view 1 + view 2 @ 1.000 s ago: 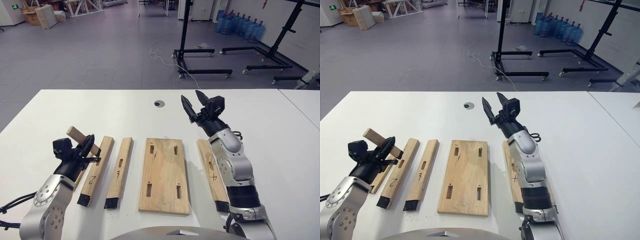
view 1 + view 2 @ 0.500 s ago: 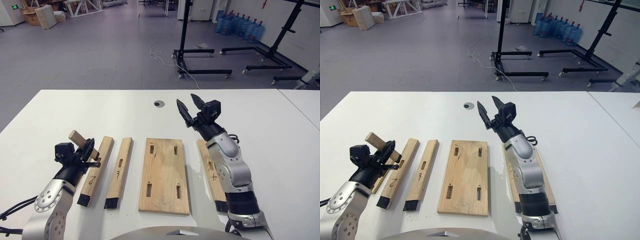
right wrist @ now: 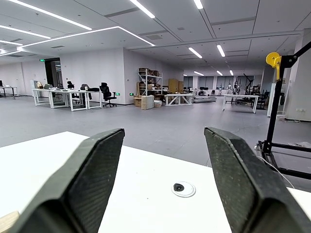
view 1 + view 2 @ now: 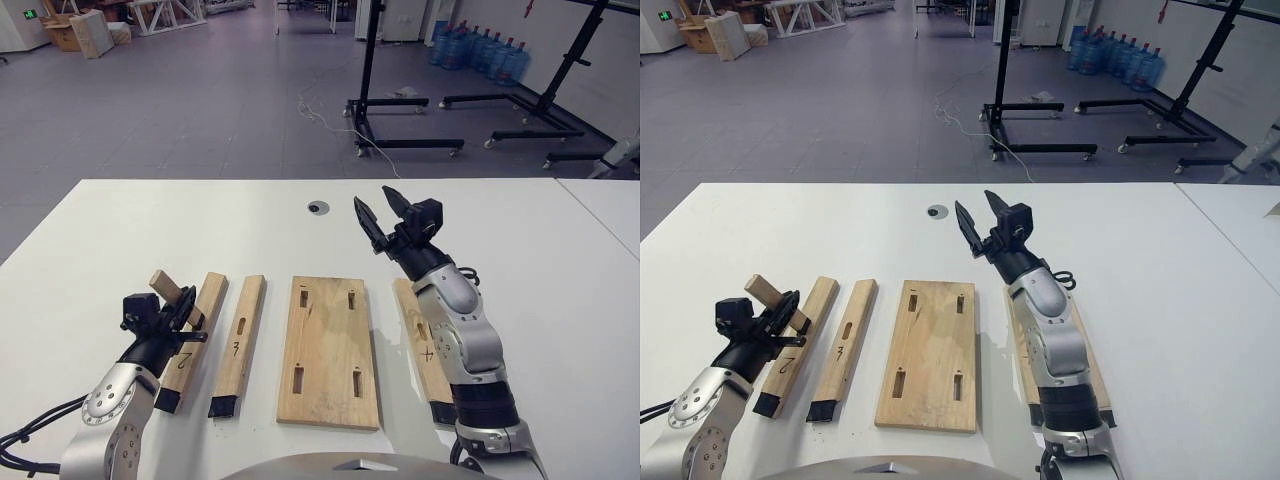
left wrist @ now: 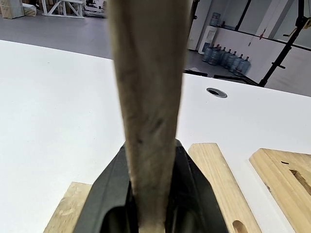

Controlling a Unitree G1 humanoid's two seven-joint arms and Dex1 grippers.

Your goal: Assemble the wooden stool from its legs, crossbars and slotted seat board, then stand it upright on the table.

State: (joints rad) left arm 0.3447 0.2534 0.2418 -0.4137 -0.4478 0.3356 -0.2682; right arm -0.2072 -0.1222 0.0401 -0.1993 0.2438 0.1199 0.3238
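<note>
The slotted seat board (image 4: 328, 350) lies flat at the table's middle. Two legs, marked 2 (image 4: 193, 338) and 3 (image 4: 239, 340), lie to its left. Another leg (image 4: 421, 345) lies to its right, partly under my right arm. My left gripper (image 4: 172, 309) is shut on a short wooden crossbar (image 5: 148, 97), held tilted just over the far end of leg 2. My right gripper (image 4: 382, 212) hangs open and empty above the table beyond the right leg, its fingers (image 3: 92, 179) wide apart.
A round cable hole (image 4: 318, 207) sits in the table's far middle. Bare white table (image 4: 560, 290) stretches right of my right arm and along the far side. Black wheeled stands (image 4: 405, 100) are on the floor behind.
My left gripper has carried the crossbar rightward and lower, closer to leg 2. My right gripper shifted slightly left, then held still.
</note>
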